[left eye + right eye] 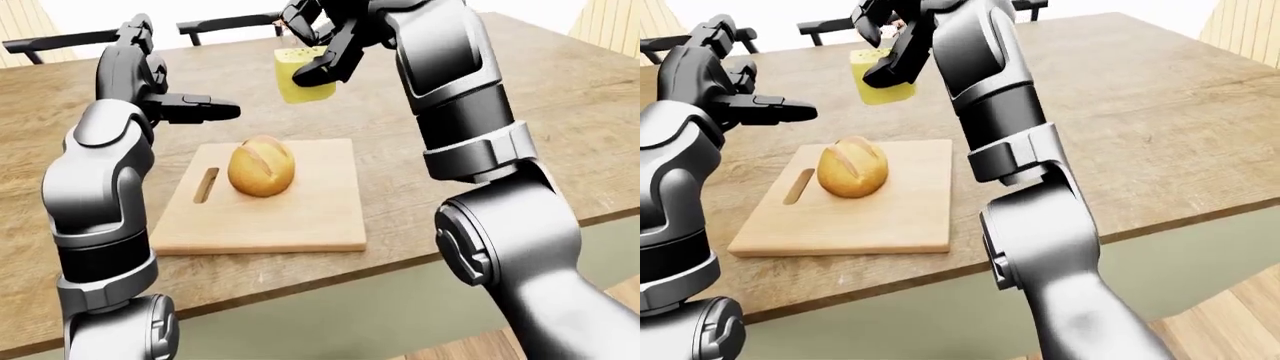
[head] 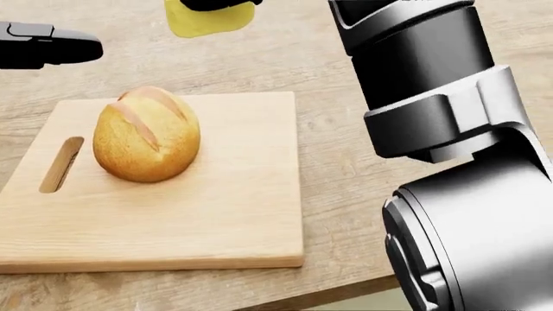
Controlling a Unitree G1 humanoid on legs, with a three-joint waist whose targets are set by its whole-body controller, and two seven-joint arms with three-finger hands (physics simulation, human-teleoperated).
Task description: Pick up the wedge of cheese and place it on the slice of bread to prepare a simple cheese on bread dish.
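Your right hand has its fingers clamped on the cheese — held in the air, clear of the worktop, above and slightly right of the bread in the left-eye view. The bread sits on the cutting board, just beside the board's slot. Your left hand hovers left of the cheese — fingers stretched out, apart, holding nothing. Chairs stand along the worktop's top edge.
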